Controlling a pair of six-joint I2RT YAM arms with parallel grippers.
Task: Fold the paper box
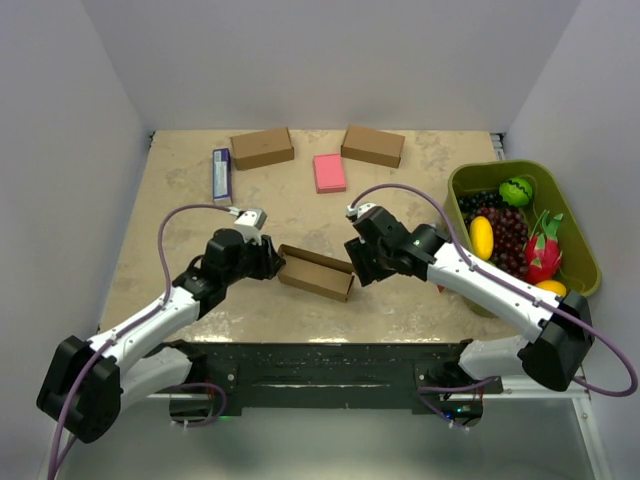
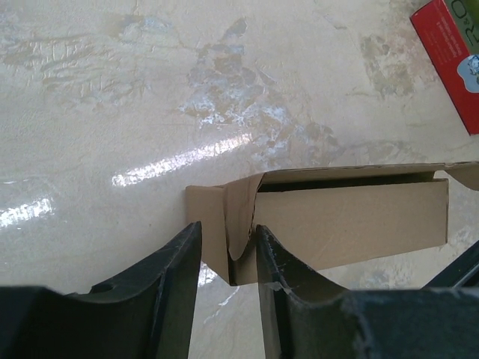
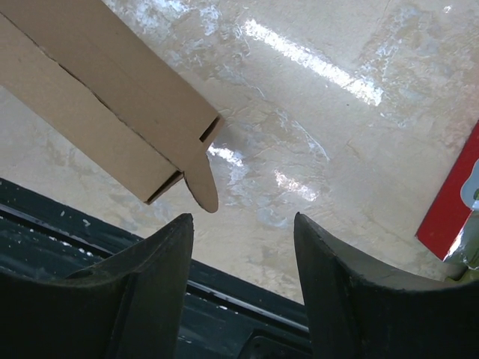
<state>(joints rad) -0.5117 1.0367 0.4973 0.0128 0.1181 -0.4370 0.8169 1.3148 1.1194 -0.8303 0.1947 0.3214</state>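
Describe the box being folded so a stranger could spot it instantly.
On the beige table, look near the front edge, between the left tool and right tool: the paper box lies there. Unlike the two closed brown boxes at the back, its end flap is untucked.

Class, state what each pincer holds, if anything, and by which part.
Left pincer is open around the paper box's end flap, not gripping it; right pincer is open, holding nothing.

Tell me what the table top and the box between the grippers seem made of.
The paper box: thin matte brown cardboard, judging by its creased flap and raw cut edges. The table: a glossy, marble-patterned top, as the glare shows; perhaps laminate.
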